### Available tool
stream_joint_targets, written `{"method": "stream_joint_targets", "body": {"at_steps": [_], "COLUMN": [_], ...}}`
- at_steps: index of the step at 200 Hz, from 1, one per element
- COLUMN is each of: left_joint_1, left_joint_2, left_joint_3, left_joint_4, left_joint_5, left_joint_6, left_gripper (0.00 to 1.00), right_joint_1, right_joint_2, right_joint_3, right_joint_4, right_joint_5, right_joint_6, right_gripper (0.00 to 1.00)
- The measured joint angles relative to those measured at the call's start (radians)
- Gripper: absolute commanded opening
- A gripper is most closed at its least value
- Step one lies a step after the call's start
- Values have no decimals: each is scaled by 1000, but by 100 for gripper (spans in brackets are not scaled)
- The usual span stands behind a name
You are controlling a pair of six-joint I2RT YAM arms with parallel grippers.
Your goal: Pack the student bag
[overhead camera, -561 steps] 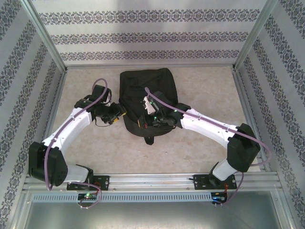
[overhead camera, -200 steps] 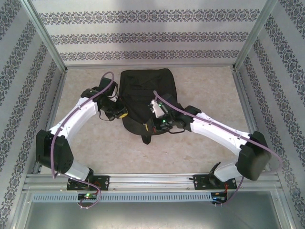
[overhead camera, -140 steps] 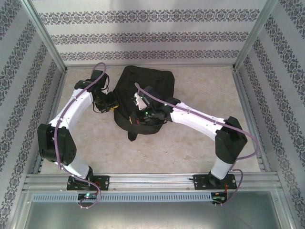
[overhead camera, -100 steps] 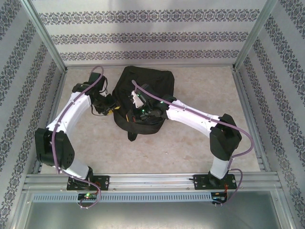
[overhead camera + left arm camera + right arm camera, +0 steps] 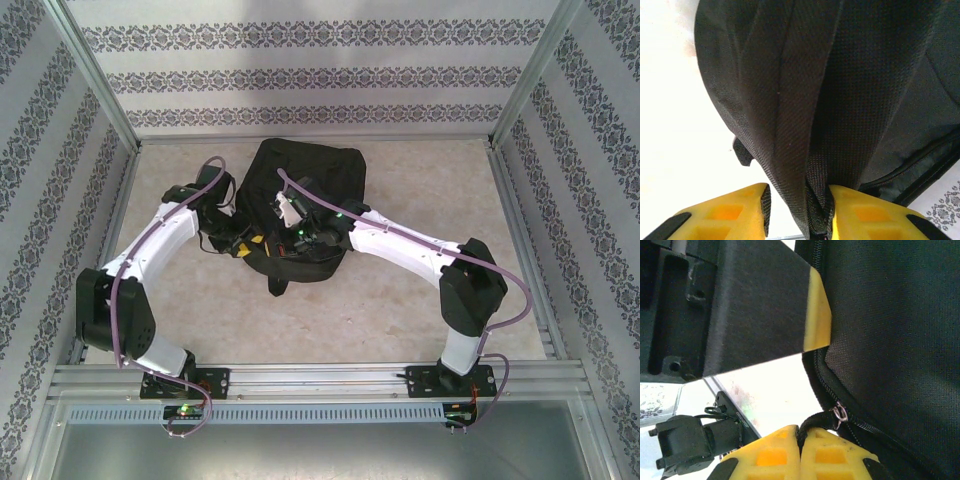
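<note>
Patterned wall panels point(image 5: 300, 80) enclose a pale counter point(image 5: 400, 320) on three sides.

Item one: the left tool point(image 5: 797, 195) has its yellow fingers set apart, and a narrow fold of black fabric lies in the gap between them. It is closing on that fold at the left edge of the student bag point(image 5: 325, 170).

Item two: the right tool point(image 5: 800, 432) has its fingers pressed together, with the black zip pull point(image 5: 812, 421) running into the tips. The slider's metal ring point(image 5: 840, 412) sits just beside them on the zip track point(image 5: 865, 432).

From above, both tools meet at the bag's near left part, close together. The bag lies flat on the counter, at its middle toward the far wall and turned a little. A strap tail point(image 5: 275, 283) trails toward the arm bases.

Assessment: work appears to be at the zip stage, with one tool closing on the fabric while the other holds the pull. Whether the zip is being opened for loading or drawn closed cannot be told. The interior is hidden, so any contents are unconfirmed. Until the opening can be inspected, how much of the packing is done cannot be confirmed.
</note>
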Motion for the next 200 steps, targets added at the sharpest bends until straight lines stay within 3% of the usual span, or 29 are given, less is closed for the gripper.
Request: {"method": "stream_joint_targets", "body": {"at_steps": [17,41,146,200], "left_joint_1": [-6,-9,-15,-15], "left_joint_2": [6,13,18,19], "left_joint_3": [0,0,15,34], "left_joint_4": [0,-3,-43,-61], "left_joint_5": [-6,-32,-101,-112], "left_joint_6": [-3,8,58,84], "left_gripper": [25,0,0,0], "right_joint_1": [0,0,4,-23], "right_joint_2": [0,-2,-154,-191], "right_joint_3": [-4,-14,-233,-259], "right_joint_4": [3,13,14,12], "right_joint_5": [0,-1,29,45], "right_joint_6": [0,-2,-62,-64], "right_gripper": [0,0,0,0]}}
